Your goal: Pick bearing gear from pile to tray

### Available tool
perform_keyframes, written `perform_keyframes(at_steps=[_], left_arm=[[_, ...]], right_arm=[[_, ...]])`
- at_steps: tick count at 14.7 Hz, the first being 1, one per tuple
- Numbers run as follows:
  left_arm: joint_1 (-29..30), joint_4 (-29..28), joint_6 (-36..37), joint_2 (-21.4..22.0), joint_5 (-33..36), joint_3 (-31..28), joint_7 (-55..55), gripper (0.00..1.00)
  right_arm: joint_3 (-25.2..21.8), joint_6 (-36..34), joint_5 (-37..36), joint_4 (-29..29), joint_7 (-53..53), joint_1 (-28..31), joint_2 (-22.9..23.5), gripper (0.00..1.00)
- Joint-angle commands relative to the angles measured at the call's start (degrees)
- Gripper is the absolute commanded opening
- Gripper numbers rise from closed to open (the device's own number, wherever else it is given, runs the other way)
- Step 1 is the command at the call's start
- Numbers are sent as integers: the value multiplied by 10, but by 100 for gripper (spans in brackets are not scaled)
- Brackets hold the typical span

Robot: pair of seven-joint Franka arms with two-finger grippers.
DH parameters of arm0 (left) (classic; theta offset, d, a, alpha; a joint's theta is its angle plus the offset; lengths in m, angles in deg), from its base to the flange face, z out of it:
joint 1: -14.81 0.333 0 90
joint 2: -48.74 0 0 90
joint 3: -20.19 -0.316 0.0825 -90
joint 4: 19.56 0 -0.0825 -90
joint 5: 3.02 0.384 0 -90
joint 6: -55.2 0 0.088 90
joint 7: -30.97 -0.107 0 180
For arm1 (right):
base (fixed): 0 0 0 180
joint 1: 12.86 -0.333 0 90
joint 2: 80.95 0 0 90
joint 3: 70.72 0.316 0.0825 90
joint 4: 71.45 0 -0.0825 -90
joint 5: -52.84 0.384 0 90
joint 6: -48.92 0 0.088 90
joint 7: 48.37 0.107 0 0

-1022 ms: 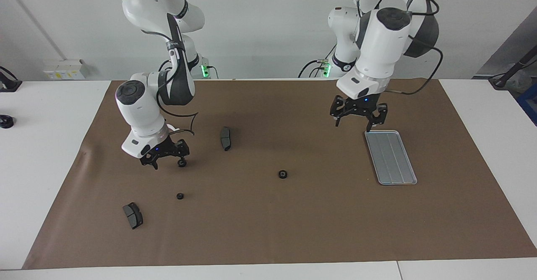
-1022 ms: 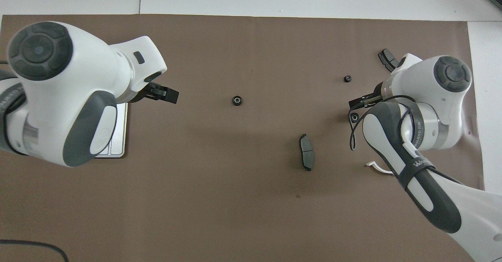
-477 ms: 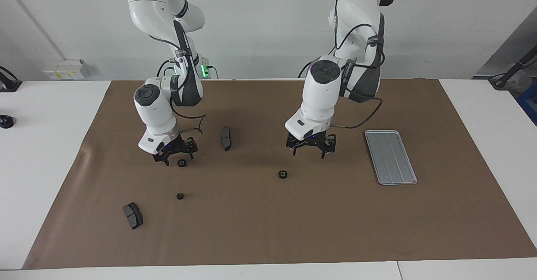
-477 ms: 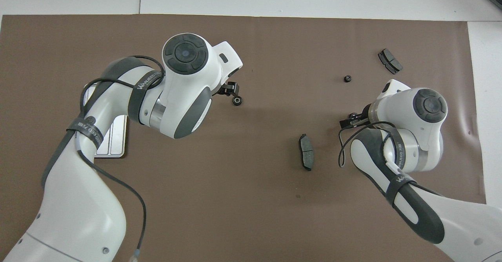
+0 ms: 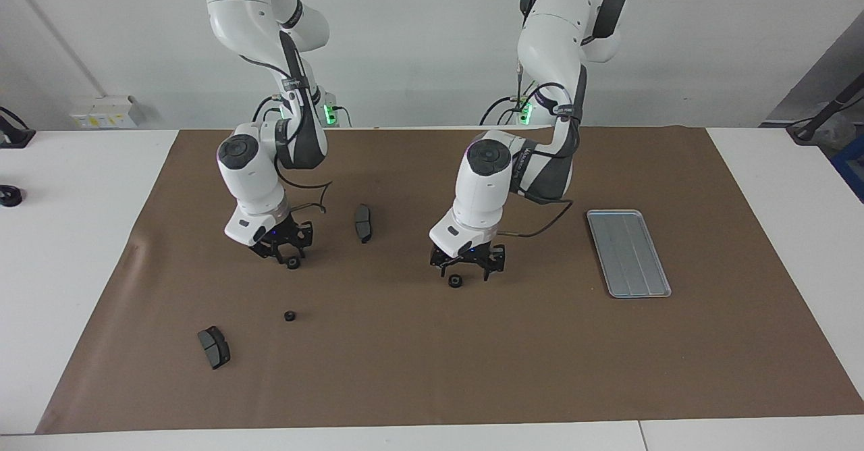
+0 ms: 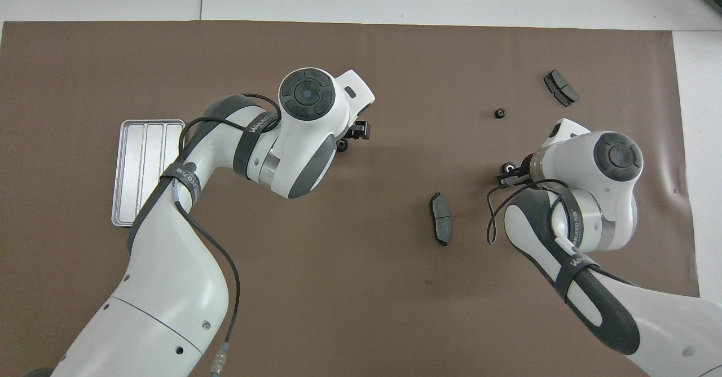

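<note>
Left gripper (image 5: 466, 275): jaws spread above small black round ring (image 5: 455, 281). Right gripper (image 5: 289, 256): jaws' state unclear, at another black ring (image 5: 293, 262).

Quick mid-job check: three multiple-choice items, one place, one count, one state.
1. Flat silver-grey metal tray lies toward: A the left arm's end; B the right arm's end; C the table's middle.
2. Dark grey curved pads on the brown mat: A one; B two; C four.
3. Left end effector is: A shut on a pad; B over the tray; C open, above a small black ring.
A: the tray sits at the left arm's end. B: two pads show. C: its fingertips stand apart above the ring.
</note>
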State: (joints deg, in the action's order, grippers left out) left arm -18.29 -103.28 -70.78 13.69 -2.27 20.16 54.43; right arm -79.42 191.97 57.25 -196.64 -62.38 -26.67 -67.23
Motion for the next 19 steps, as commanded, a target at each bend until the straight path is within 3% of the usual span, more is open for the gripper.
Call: perform_keyframes(at_steps=[1, 3, 4, 7, 14, 16, 18, 19], left_arm=[[-21, 16, -6, -28, -1, -14, 19, 100], [-21, 11, -13, -27, -3, -13, 19, 100], [-21, 10, -16, -27, -5, -13, 19, 99], [-17, 8, -26, -27, -5, -12, 22, 85], [-19, -29, -56, -21, -3, -12, 22, 77], [-18, -29, -53, -20, -3, -13, 22, 61], [-17, -29, -44, -19, -5, -13, 23, 16], [-17, -29, -34, -17, -5, -14, 26, 0]], right_arm=[[3, 21, 16, -24, -23, 4, -18, 36], [3, 23, 16, -23, -16, 2, -17, 7], [3, 22, 16, -21, -15, -1, -17, 0], [3, 21, 16, -11, 10, -3, -16, 0], [6, -59, 16, 64, 142, -3, -39, 0], [6, -63, 16, 66, 142, -3, -39, 0], [7, -68, 16, 67, 151, -3, -40, 0], [13, -76, 16, 72, 169, -4, -41, 0]])
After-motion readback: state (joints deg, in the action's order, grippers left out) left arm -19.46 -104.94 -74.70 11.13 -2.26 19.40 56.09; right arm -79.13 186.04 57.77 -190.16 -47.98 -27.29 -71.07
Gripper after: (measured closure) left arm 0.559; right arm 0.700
